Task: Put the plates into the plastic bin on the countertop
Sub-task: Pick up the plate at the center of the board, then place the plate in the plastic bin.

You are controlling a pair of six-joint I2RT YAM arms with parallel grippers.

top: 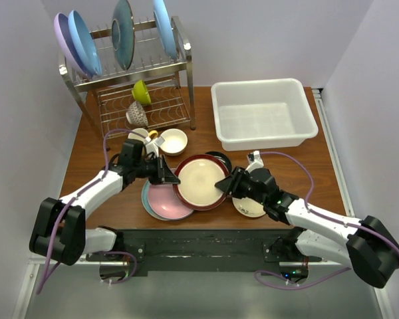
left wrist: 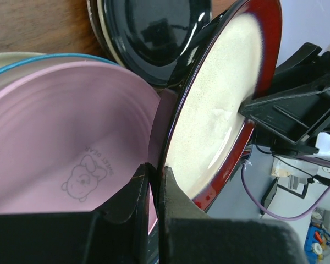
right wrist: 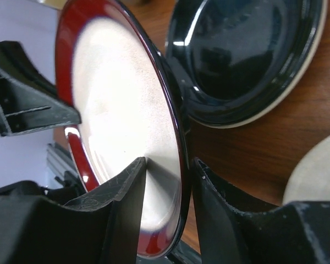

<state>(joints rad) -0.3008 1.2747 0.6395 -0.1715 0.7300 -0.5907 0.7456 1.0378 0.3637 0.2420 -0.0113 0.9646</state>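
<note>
L hand [top: 167, 174] is clamped tight on the left rim of the maroon-rimmed plate [top: 201, 181]. R hand [top: 221, 186] straddles the opposite rim w/ fingers parted and a gap showing on 1 side, so no grip there. That plate sits tilted mid-surface [top: 201, 136], overlapping the pink plate [top: 165, 201], w/ the black plate [top: 219, 157] just behind. At the back, right of centre, stands the plastic bin [top: 256, 84], not far from it.
</note>
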